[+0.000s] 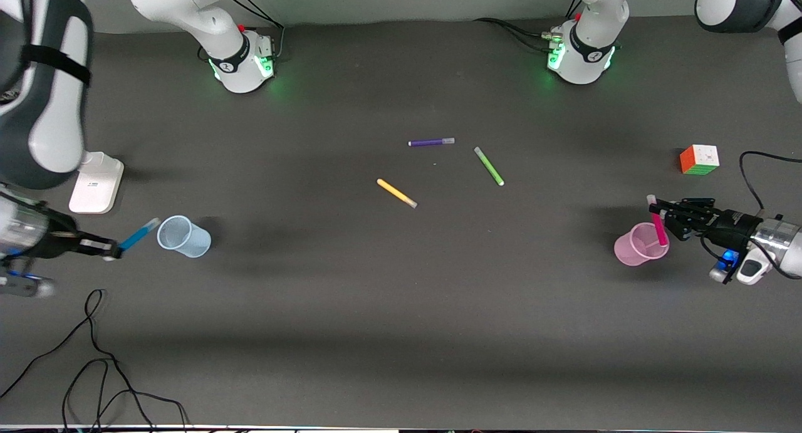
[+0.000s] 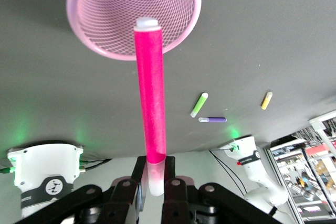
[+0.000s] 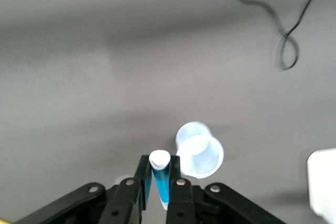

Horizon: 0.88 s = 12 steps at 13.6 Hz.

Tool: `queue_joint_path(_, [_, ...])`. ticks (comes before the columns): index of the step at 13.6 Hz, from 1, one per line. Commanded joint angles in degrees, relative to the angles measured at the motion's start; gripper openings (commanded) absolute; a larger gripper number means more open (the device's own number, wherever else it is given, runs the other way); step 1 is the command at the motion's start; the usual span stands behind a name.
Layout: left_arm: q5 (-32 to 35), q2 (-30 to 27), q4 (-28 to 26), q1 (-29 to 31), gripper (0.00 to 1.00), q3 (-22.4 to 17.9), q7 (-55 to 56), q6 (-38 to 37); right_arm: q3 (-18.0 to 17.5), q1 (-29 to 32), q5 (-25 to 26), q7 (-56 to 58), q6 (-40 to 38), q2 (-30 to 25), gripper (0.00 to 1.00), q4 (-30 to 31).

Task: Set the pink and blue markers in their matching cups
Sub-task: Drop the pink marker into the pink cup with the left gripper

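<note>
My left gripper [image 1: 665,223] pinches the pink marker [image 1: 658,223] near upright, its lower end above the pink cup [image 1: 636,248]; my right gripper [image 1: 111,250] clamps the blue marker [image 1: 139,234], slanted, tip just beside the blue cup [image 1: 183,236], not over its mouth.

The dark grey counter [image 1: 401,295] has a matt, cloth-like surface. The pale pink translucent plastic cup [image 1: 636,248] shows a fine mesh-textured wall; the pale blue translucent plastic cup [image 1: 183,235] appears smooth. The hot pink felt-tip marker [image 2: 149,103] and bright blue felt-tip marker [image 1: 139,234] have smooth plastic barrels.
</note>
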<state>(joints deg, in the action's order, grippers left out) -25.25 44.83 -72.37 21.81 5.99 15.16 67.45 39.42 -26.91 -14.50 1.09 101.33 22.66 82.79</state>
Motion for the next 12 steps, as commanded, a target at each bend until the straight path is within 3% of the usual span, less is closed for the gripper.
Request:
queue_joint_path(1, [-2.95, 1.83, -0.76, 1.13, 0.0, 0.34, -0.48, 0.05, 0.13, -1.65, 1.06, 3.91, 10.51, -6.83, 0.0, 12.09])
queue_joint_path(7, [-3.84, 4.21, -0.76, 2.45, 0.0, 0.33, -0.65, 0.84, 0.13, -1.83, 1.06, 11.64, 27.49, -10.61, 0.0, 27.75])
queue_joint_path(8, [-3.84, 4.65, -0.67, 2.45, 0.26, 0.33, -0.74, 0.93, 0.13, -1.83, 1.06, 12.27, 29.43, -11.23, 0.0, 30.21])
queue_joint_path(9, [-3.84, 4.65, -0.59, 2.19, 0.65, 0.42, -0.74, 1.01, 0.13, -1.92, 1.14, 12.62, 30.49, -11.76, 0.0, 31.71])
queue_joint_path(10, [-3.66, 4.56, -0.41, 1.75, 0.89, 0.42, -0.74, 1.36, 0.13, -1.92, 1.14, 13.75, 31.64, -12.46, 0.0, 33.73])
queue_joint_path(11, [-3.05, 4.13, -0.15, 1.57, 0.97, 0.42, -0.66, 2.58, 0.13, -1.92, 1.06, 14.72, 34.35, -13.25, 0.0, 36.01])
queue_joint_path(12, [-1.74, 3.6, 0.46, 1.4, 0.98, 0.51, -0.65, 3.21, 0.05, -1.92, 1.06, 14.73, 37.77, -13.35, 0.0, 38.21])
